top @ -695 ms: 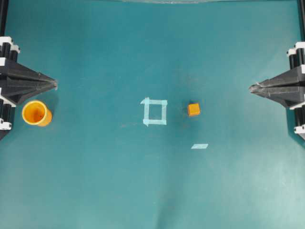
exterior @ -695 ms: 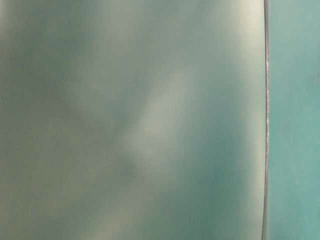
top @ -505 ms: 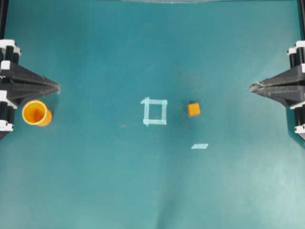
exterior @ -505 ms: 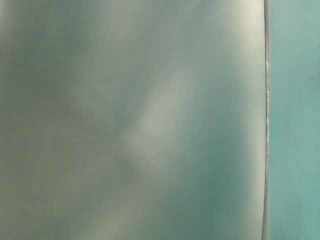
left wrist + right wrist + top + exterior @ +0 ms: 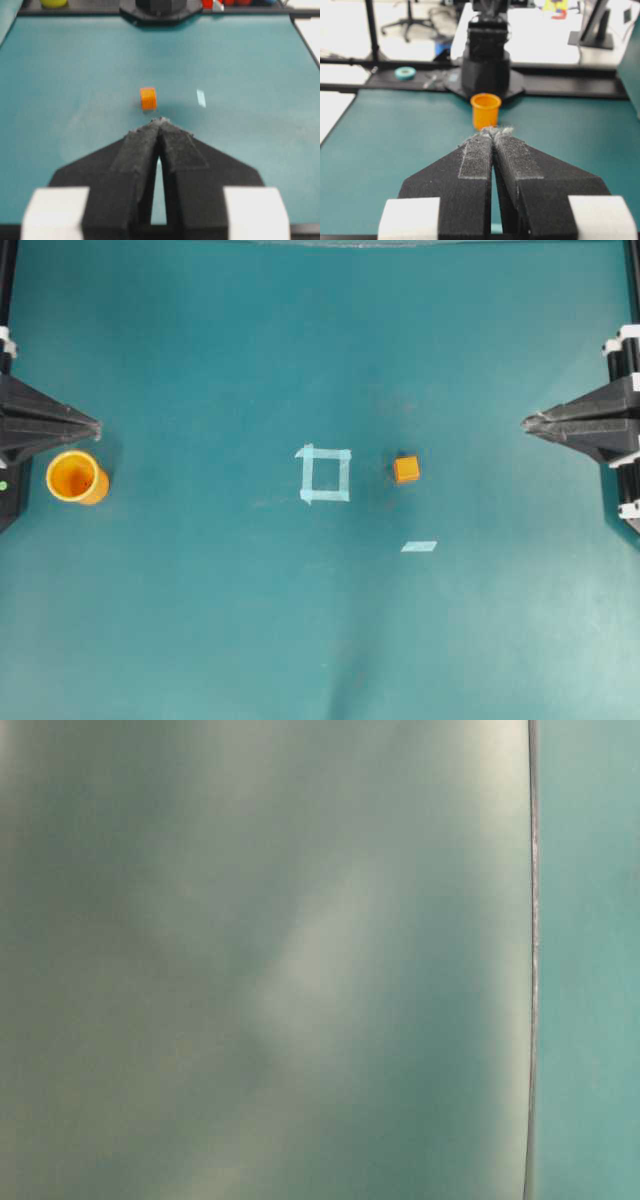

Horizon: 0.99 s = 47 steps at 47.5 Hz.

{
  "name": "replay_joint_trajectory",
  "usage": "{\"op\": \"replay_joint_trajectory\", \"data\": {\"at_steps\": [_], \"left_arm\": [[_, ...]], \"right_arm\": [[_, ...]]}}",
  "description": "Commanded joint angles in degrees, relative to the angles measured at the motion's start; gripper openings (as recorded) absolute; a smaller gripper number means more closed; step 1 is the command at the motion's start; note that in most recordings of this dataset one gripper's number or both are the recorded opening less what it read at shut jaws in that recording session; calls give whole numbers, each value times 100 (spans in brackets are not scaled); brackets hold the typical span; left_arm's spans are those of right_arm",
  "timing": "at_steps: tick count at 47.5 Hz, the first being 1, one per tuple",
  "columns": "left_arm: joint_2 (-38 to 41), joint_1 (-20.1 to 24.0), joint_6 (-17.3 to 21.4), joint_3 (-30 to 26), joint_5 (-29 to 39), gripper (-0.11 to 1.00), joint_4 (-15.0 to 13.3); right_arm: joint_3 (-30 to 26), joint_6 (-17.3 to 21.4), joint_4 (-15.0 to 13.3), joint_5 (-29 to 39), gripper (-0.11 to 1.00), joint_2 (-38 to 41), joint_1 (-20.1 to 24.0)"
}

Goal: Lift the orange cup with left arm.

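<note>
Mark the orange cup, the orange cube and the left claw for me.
orange cup (image 5: 76,476): overhead view, inside of its open mouth.
orange cube (image 5: 406,469): overhead view, top face.
left claw (image 5: 94,426): overhead view, closed tip, beside the cup, not touching it.

A lab: teal work table (image 5: 200,620), office chair (image 5: 410,22) behind

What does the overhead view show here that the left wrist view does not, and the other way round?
Only the overhead view shows the orange cup, standing beside the left gripper, plus the tape square and the right gripper, both grippers shut. Only the left wrist view shows the far table edge with the opposite arm's base. Both show the orange cube, the tape strip and the teal table.
</note>
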Motion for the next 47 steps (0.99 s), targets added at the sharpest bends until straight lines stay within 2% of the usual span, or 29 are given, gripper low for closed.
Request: {"op": "replay_joint_trajectory", "data": {"at_steps": [1, 31, 47], "left_arm": [[-79, -9, 9, -141, 220, 0, 18], [-905, -9, -62, 79, 589, 0, 18], [-958, -9, -123, 97, 870, 0, 9]], "right_arm": [[-167, 0, 0, 9, 0, 18, 0], [-167, 18, 0, 97, 0, 18, 9], [-167, 35, 0, 158, 0, 18, 9]]}}
